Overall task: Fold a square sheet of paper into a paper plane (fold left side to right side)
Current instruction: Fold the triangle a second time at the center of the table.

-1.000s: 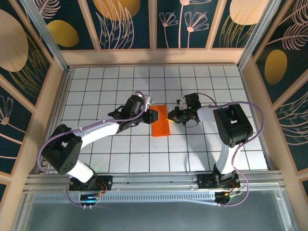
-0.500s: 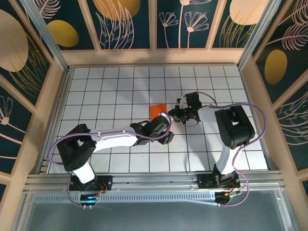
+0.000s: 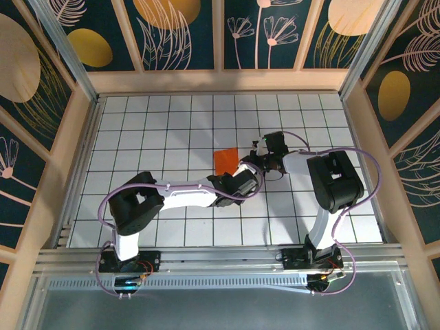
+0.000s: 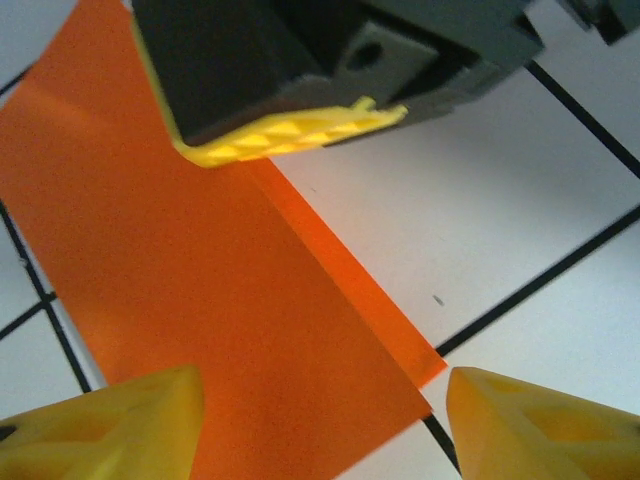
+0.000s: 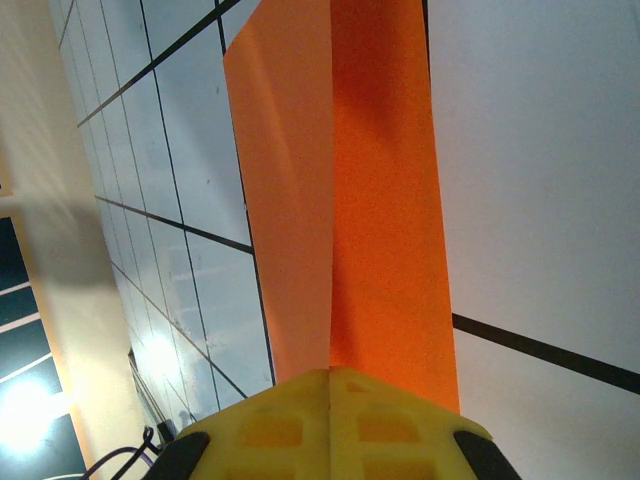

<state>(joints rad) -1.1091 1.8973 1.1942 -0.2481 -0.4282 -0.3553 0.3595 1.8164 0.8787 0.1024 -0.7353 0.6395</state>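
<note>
The orange sheet of paper (image 3: 225, 159) lies flat on the white gridded counter (image 3: 172, 124), a little right of centre, folded into a narrower strip. From overhead its far end is in view, and the left arm crosses over its near end.

The right end effector (image 3: 251, 161) meets the strip's right edge with its fingers pressed together. In the right wrist view the shut yellow tips (image 5: 330, 400) sit at the end of a lengthwise crease. The paper (image 5: 385, 200) is paler to the left of that crease and deeper orange to the right. I cannot tell whether the tips pinch the sheet or only bear down on it.

The left end effector (image 3: 249, 177) hovers at the near right of the strip with its fingers spread. In its wrist view the two yellow fingertips (image 4: 110, 425) stand well apart at the bottom corners, with the paper (image 4: 200, 290) between and below them, untouched. The paper's long right edge runs diagonally to a sharp near corner. The right arm's yellow pad (image 4: 290, 135) rests on that edge further up.

Bare tiles stretch left and beyond the strip to the wooden back wall (image 3: 220, 81). The two end effectors crowd close together on the right side.
</note>
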